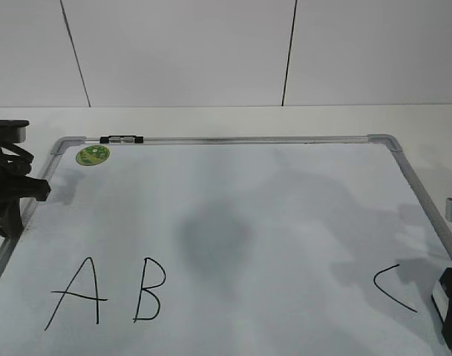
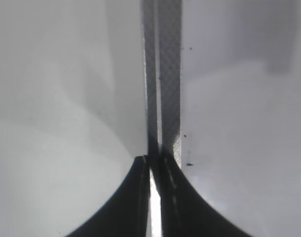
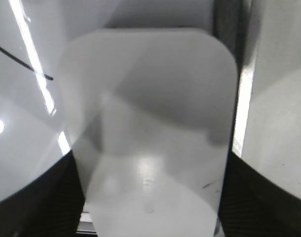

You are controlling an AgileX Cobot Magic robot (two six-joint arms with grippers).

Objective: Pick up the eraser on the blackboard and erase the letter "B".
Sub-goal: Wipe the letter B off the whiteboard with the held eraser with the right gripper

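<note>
Across the pale tabletop (image 1: 226,119) lies the blackboard (image 1: 285,222), a white dry-erase panel in a silver-grey frame, with a round green sticker (image 1: 93,155) at its far left corner and the letters "A" (image 1: 77,293), "B" and "C" (image 1: 392,288) along its near edge. The letter "B" (image 1: 149,289) sits left of centre, intact and not yet wiped. At the board's near right corner, just beyond the "C", the eraser (image 3: 150,133) fills the right wrist view, its long axis running away from the camera, between the dark fingers of the right tool (image 3: 150,197). That tool brackets the block on both sides, apparently clamped on it, though actual contact is hard to confirm. The left tool (image 2: 152,168) is clenched, fingers almost meeting, over the frame's left rail and holding nothing. By position, the right arm is the one nearer the eraser; the "B" lies well to its left, so the coming sweep would run leftward across the board, past the "C".
</note>
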